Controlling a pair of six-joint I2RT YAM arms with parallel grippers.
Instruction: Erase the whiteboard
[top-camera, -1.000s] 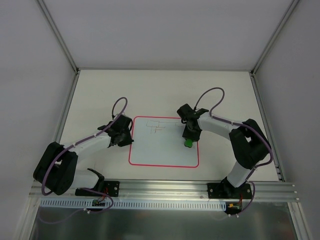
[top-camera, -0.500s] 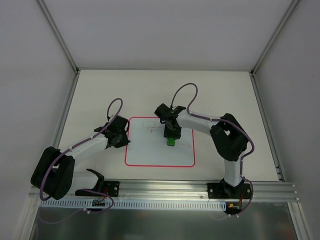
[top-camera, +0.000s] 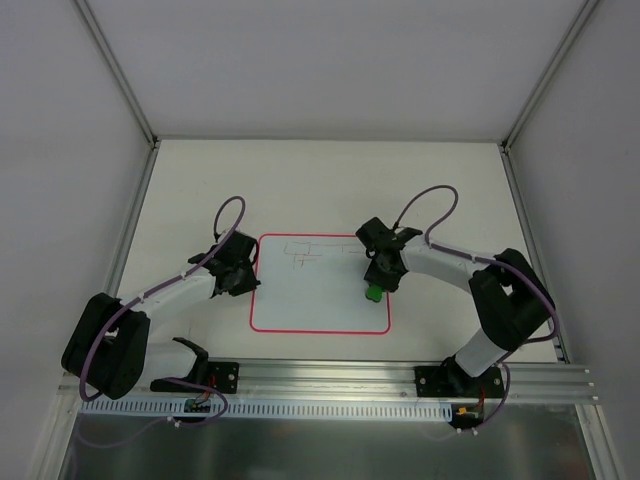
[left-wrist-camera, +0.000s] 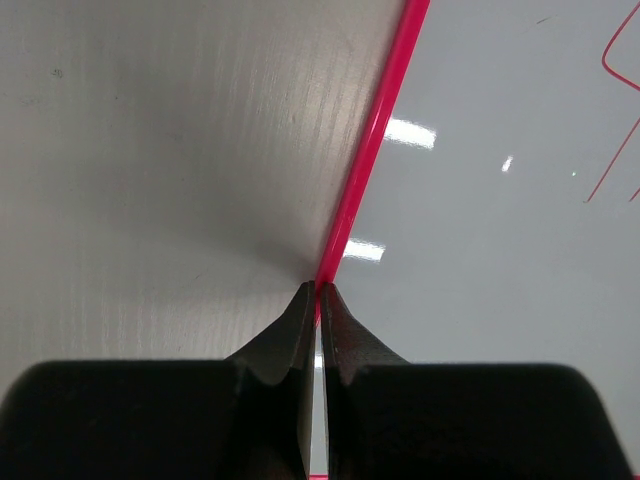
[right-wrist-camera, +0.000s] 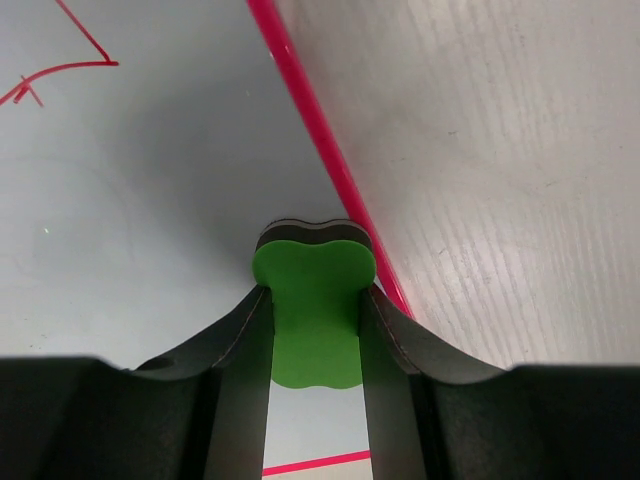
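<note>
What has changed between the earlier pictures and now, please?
The right gripper, shut on the green foam eraser, swept left to mid-board, then back toward the right border. The rectangular white red-bordered whiteboard and shut left gripper first slid slightly left. Red lines top-left remain.

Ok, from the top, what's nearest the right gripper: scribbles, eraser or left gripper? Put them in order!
1. Eraser: held in the right gripper itself.
2. Scribbles: to its left, on the whiteboard.
3. Left gripper: at the whiteboard's left edge.
</note>
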